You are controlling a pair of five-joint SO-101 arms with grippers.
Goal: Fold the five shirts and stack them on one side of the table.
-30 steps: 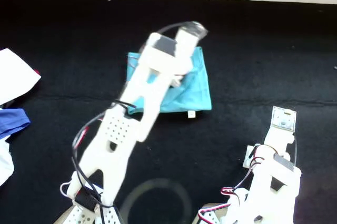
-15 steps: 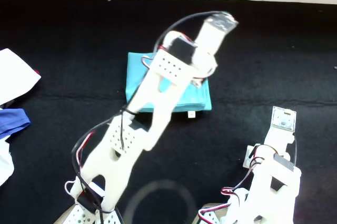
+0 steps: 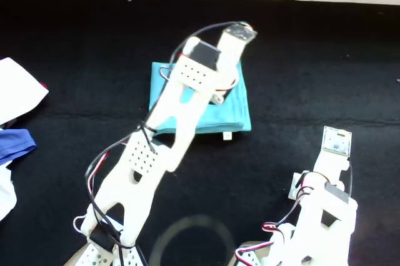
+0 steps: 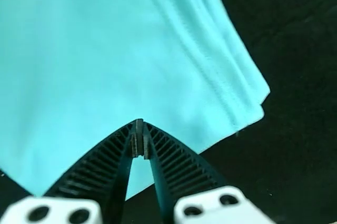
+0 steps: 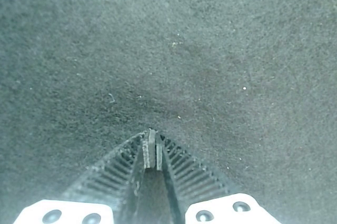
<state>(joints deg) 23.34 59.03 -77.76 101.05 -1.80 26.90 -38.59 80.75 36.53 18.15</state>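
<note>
A folded turquoise shirt [image 3: 234, 107] lies on the black table, a little left of centre and towards the back. My left arm stretches over it, so much of the cloth is hidden in the high view. The left gripper [image 4: 139, 142] is shut and empty, its tips hovering above the turquoise shirt [image 4: 95, 66] near a folded edge. The right arm [image 3: 328, 185] sits at the front right. Its gripper [image 5: 151, 150] is shut over bare black table cloth, holding nothing.
At the left edge lie unfolded shirts: a white one [image 3: 19, 91], a blue one [image 3: 15, 143] and more white cloth [image 3: 5, 194] below. The black table [image 3: 312, 60] stretches bare to the right and back. A pale wall runs along the far edge.
The left arm swung right and outward over the shirt, then came back a little to the left. The shirt's top now lies flatter. The right arm has not moved.
</note>
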